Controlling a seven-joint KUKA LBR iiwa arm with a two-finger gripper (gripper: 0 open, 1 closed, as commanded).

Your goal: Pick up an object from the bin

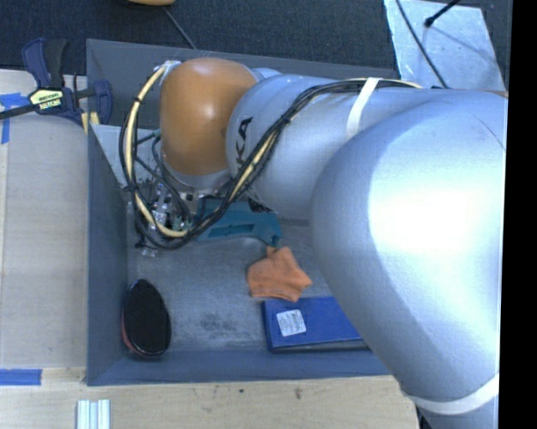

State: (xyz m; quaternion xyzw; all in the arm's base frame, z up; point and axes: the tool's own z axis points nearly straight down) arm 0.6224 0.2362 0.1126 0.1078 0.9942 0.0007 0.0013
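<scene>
My gripper (166, 212) hangs low in the left part of the bin, close to the left wall, half hidden among cables. Right beside it, to its right, lies a teal plastic thing (249, 224), partly covered by the arm. A crumpled orange cloth (278, 274) lies on the floor to the lower right of the gripper. A black oval thing with a reddish rim (146, 317) rests in the front left corner, below the gripper and apart from it.
A flat blue box with a white label (310, 323) lies against the front wall, its right end under the arm. The thick grey arm covers the right and back of the bin. Bare floor shows between the black oval thing and the blue box.
</scene>
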